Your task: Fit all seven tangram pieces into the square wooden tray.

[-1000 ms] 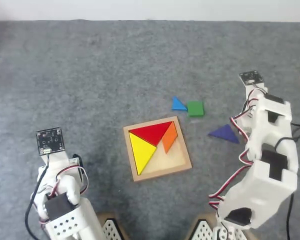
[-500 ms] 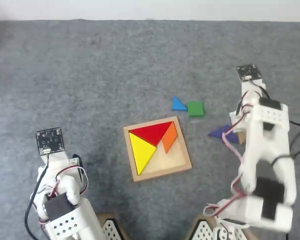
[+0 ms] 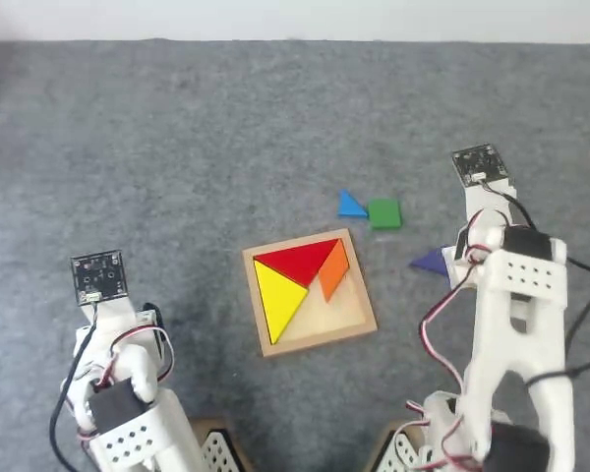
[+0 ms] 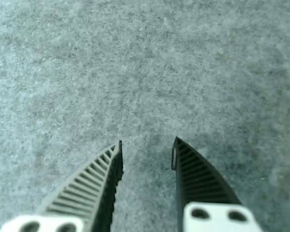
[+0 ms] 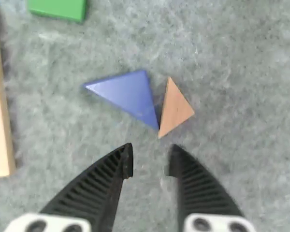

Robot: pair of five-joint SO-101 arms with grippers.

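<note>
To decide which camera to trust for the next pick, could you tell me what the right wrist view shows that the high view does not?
The wrist view adds a tan triangle beside the dark blue triangle, and the open right gripper near both. The high view adds the red piece, yellow piece and orange piece in the tray and a light blue triangle. Both show the dark blue triangle, the green square and the tray.

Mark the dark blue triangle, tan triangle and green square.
dark blue triangle point(image 5: 128, 94): right wrist view, centre of its top face.
tan triangle point(image 5: 174, 108): right wrist view, centre of its top face.
green square point(image 3: 383, 213): high view, middle of its top face.
</note>
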